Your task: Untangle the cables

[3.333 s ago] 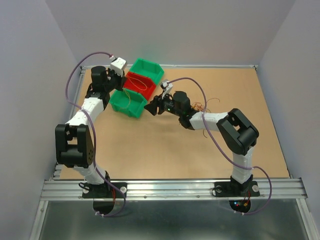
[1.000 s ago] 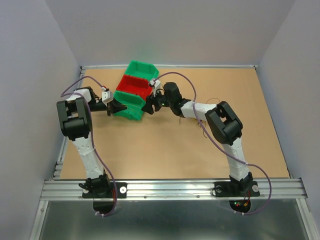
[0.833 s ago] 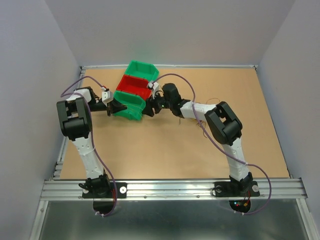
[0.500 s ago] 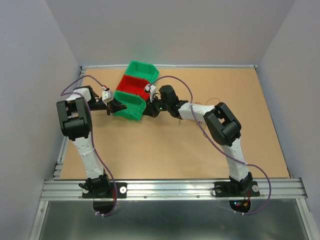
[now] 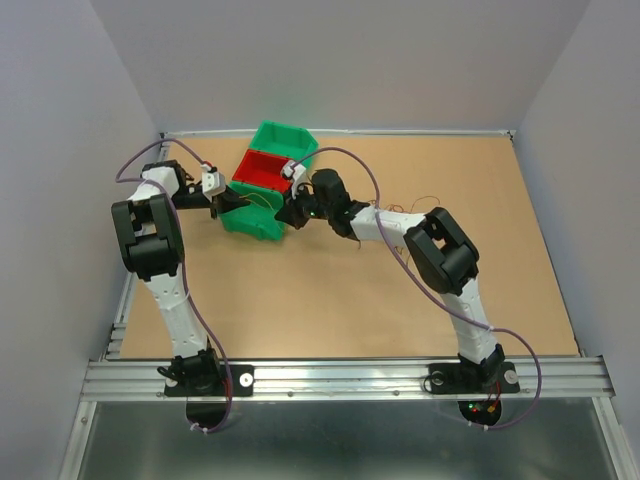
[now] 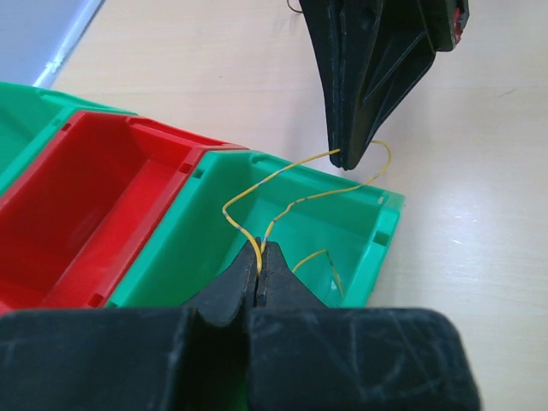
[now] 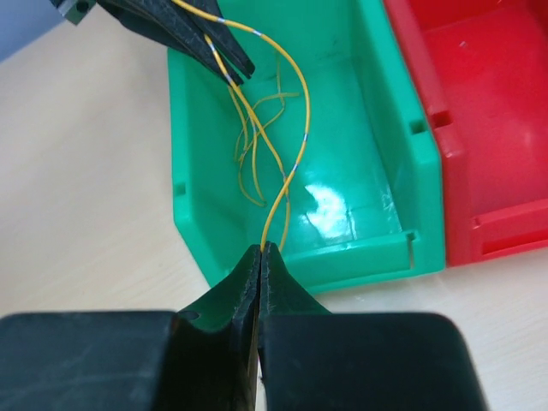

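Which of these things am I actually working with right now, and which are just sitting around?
In the job: yellow wire pinched by left fingers and right fingers; more yellow wires in near green bin; faint strands on table.
Lying about: red bin; far green bin.

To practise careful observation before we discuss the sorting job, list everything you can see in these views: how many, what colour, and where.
table: one, brown, under everything
near green bin: one, green, near end of the bin row
red bin: one, red, middle of the row
far green bin: one, green, far end of the row
held cable: one, yellow, strung between both end effectors over the near green bin
binned cables: several, yellow, inside the near green bin
loose cables: thin strands, count unclear, on the table by the right arm
left end effector: one, black, shut on the held cable
right end effector: one, black, shut on the held cable
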Motion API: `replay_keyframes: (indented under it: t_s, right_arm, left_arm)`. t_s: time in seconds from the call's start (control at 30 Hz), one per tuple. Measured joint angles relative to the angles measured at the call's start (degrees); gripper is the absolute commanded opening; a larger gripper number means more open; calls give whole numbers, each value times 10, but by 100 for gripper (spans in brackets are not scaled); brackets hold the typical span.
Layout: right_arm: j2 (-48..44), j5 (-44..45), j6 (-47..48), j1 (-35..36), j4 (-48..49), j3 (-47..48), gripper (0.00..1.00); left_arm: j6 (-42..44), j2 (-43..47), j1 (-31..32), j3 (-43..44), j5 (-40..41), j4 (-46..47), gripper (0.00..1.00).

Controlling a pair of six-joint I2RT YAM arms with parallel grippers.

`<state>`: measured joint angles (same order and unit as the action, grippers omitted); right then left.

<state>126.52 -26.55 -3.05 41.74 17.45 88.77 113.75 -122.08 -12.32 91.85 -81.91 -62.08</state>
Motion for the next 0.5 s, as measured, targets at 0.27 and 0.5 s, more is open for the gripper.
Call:
replay_keyframes:
  t_s: [0.27, 0.5]
  right_arm:
    - [1, 37, -17, 0, 42, 1, 1]
    - [26, 55, -26, 6, 51, 32, 1]
  left_arm:
    - [0, -30, -2, 21, -17, 1, 0]
    - [0, -38, -5, 19, -22, 1, 0]
